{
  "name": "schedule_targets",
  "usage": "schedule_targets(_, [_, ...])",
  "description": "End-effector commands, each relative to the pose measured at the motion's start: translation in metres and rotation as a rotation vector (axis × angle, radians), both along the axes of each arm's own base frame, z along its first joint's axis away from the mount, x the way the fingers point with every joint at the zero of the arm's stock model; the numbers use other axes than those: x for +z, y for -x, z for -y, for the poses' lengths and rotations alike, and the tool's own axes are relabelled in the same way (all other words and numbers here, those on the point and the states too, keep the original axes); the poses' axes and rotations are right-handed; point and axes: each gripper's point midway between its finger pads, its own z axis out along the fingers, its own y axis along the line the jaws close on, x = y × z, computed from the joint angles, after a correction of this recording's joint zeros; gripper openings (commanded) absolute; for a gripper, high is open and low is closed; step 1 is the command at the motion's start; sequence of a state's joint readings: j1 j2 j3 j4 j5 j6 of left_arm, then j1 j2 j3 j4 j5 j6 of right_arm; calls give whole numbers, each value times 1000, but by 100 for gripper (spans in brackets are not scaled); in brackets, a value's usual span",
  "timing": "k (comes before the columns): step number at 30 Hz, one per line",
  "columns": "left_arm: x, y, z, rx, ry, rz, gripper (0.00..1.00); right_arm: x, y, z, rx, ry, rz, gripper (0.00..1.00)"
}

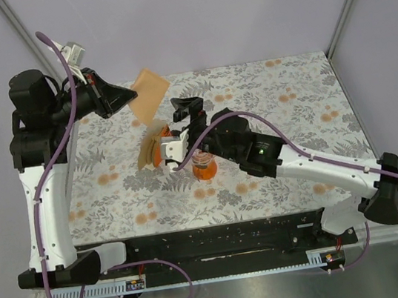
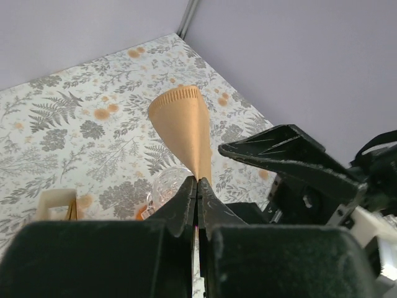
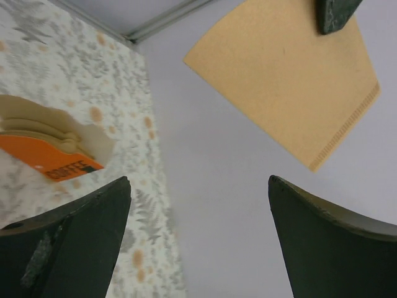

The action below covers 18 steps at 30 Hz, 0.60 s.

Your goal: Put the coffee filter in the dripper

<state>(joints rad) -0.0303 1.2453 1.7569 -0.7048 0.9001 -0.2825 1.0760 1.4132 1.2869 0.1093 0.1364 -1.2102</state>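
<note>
**Top external view.** Floral counter (image 1: 290,105). On it, left of centre: filter bundle (image 1: 145,151) in orange holder (image 1: 158,155). Just beside it on the right: dripper (image 1: 204,168), upright, partly hidden under the right arm. Over the far-left part of the counter: coffee filter (image 1: 148,95), flat and fan-shaped, off the surface, clamped at one edge by left end effector (image 1: 130,95). Right end effector (image 1: 188,113) just right of the filter and beyond the dripper, jaws apart, holding nothing.

**Left wrist view.** Left end effector (image 2: 196,188) pressed together on the narrow end of the coffee filter (image 2: 183,121), seen nearly edge-on, pointing away. Below the fingertips: clear ribbed rim of the dripper (image 2: 166,184). Near on the right: one black finger (image 2: 282,155) of the right end effector.

**Right wrist view.** Right end effector (image 3: 198,183) spread wide, empty. Coffee filter (image 3: 282,77) beyond the fingertips, apart from both, top corner pinched by the left end effector's tip. Lower left: filter bundle (image 3: 56,121) with orange holder (image 3: 43,155) on the counter (image 3: 124,74).
</note>
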Motion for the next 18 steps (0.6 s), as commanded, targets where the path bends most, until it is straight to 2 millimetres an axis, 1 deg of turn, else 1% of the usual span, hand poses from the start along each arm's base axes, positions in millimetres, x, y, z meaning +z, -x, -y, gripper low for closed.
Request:
schedule_targets(1, [10, 3, -5, 13, -73, 107, 0, 19, 29, 22, 69, -110, -307, 99])
schedule_targets(3, [9, 7, -4, -4, -81, 115, 0, 28, 37, 29, 124, -154, -402, 99])
schedule_targets(4, [8, 9, -3, -13, -86, 119, 0, 37, 41, 33, 162, -188, -444, 99])
schedule_targets(5, [7, 11, -2, -25, -98, 127, 0, 42, 45, 36, 195, -212, -495, 99])
schedule_targets(7, [4, 15, -2, -42, -124, 143, 0, 66, 50, 45, 271, -296, -610, 100])
schedule_targets(9, [3, 24, 3, -92, -140, 162, 0, 87, 45, 54, 304, -391, -735, 99])
schedule_targets(10, [3, 29, 5, -115, -143, 169, 0, 91, 45, 53, 324, -408, -792, 99])
schedule_targets(12, [3, 40, 10, -171, -161, 203, 0, 106, 47, 50, 367, -438, -890, 99])
schedule_targets(13, [3, 43, 11, -185, -171, 215, 0, 106, 47, 46, 380, -440, -948, 99])
schedule_targets(14, [3, 47, 11, -200, -183, 230, 0, 112, 51, 40, 413, -445, -994, 99])
schedule_targets(16, [3, 52, 12, -212, -194, 243, 0, 114, 54, 28, 463, -444, -1097, 99])
schedule_targets(18, [5, 55, 12, -216, -195, 249, 0, 108, 51, 17, 463, -432, -1202, 99])
